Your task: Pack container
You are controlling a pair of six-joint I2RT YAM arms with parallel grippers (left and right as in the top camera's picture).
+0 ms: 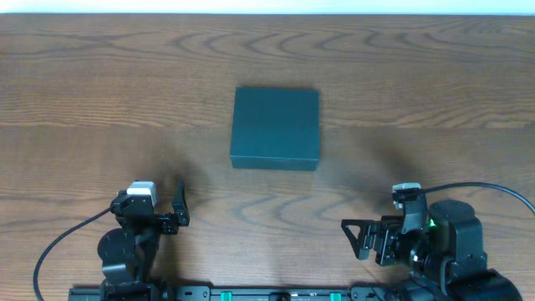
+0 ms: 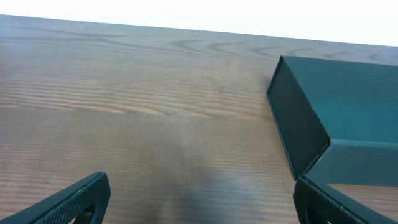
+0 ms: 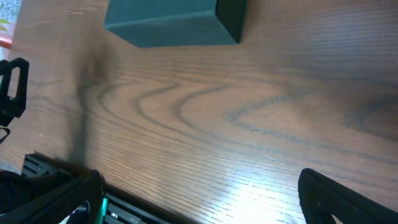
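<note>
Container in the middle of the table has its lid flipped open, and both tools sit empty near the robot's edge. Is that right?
Not quite: the container is closed, with its lid flat on top, as the overhead view shows. The rest stands: it lies in the middle of the table, and the left tool and right tool sit empty near the robot's edge.

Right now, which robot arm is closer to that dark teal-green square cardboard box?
Left, narrowly. The left fingers sit just off the dark teal-green square cardboard box's near left corner; the right fingers lie further back, off its near right corner.
</note>
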